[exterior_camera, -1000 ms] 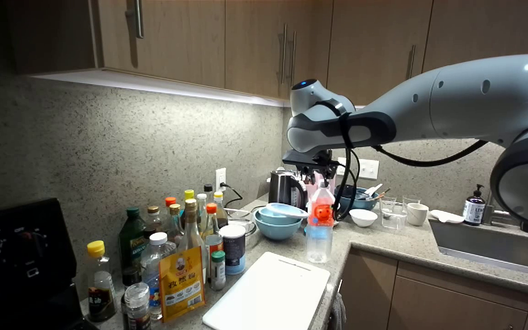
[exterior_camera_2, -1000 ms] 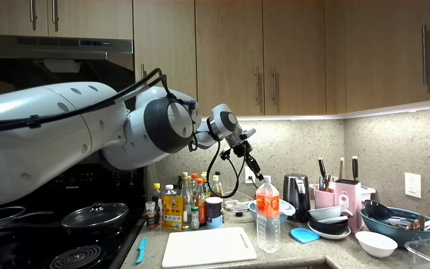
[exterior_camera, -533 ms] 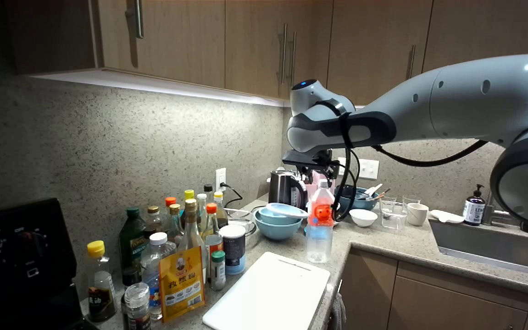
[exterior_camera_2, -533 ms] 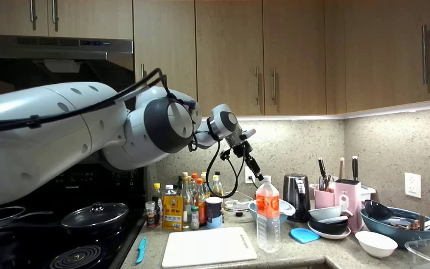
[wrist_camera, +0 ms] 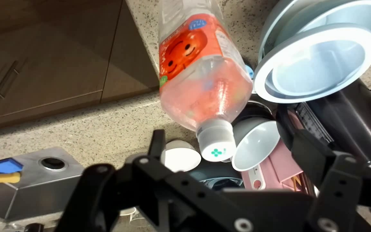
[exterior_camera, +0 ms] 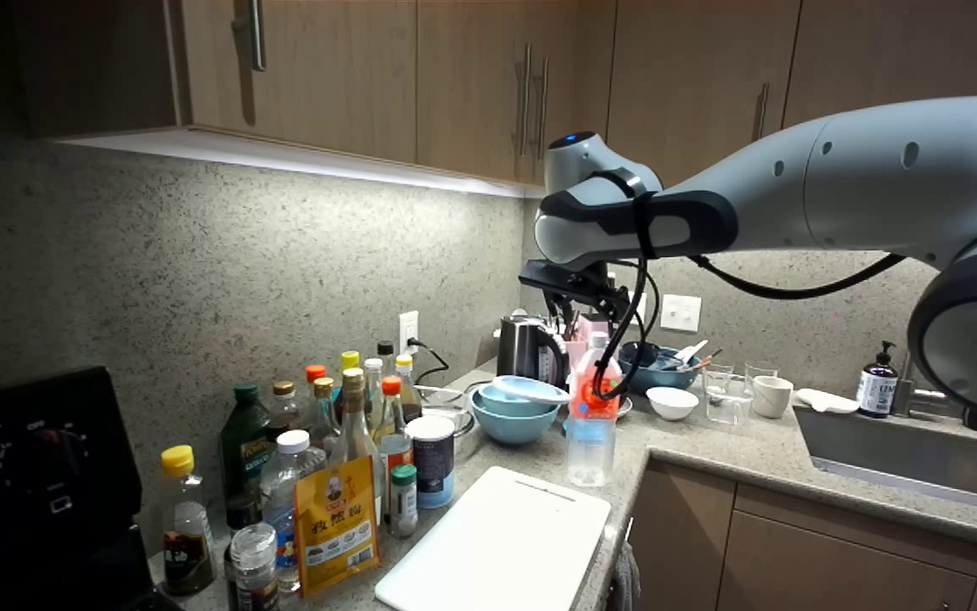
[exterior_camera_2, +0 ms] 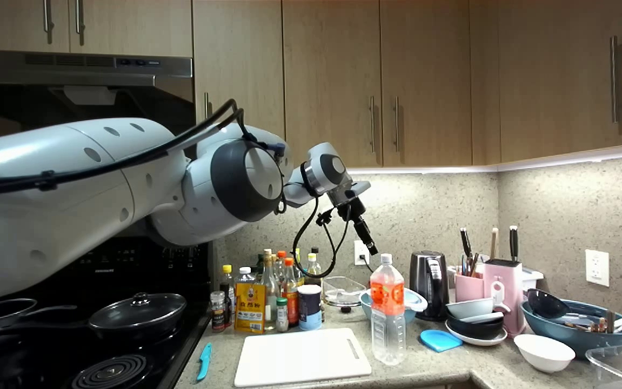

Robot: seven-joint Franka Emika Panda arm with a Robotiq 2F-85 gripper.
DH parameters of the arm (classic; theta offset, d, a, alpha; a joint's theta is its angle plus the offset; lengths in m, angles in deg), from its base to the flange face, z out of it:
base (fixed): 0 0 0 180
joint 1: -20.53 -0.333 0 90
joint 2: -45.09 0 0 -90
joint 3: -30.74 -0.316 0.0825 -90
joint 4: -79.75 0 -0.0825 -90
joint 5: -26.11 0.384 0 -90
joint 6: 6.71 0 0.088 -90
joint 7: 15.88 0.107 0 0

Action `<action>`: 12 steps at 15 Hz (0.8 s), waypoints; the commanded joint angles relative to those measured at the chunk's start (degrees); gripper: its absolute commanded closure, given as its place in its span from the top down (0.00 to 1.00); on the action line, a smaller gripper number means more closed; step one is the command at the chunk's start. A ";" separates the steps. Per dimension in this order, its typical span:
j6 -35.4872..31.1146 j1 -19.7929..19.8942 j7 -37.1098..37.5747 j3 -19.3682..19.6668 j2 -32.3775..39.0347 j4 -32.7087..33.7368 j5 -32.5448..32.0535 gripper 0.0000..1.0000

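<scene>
A clear plastic bottle with an orange-red label and white cap stands upright on the counter, seen in both exterior views. My gripper is a little above and to one side of the cap, apart from it in that exterior view. In the wrist view the black fingers are spread wide, with nothing held by them. The white bottle cap appears between the open jaws there, and the bottle's label shows a smiling face.
A white cutting board lies beside the bottle, with several sauce bottles behind it. Light-blue bowls, a dark kettle, a pink knife block and a white bowl stand nearby. A sink is set into the counter.
The gripper was at the bottle cap; it has risen slightly and drawn back from it, its fingers spreading wider. The bottle stays upright in the same place.
</scene>
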 commanded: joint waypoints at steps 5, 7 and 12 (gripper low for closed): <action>1.74 1.96 8.46 -0.38 -0.34 2.34 3.16 1.00; 0.05 1.60 7.15 0.00 0.00 1.76 1.90 1.00; 0.05 1.82 7.79 0.00 0.00 2.06 2.00 1.00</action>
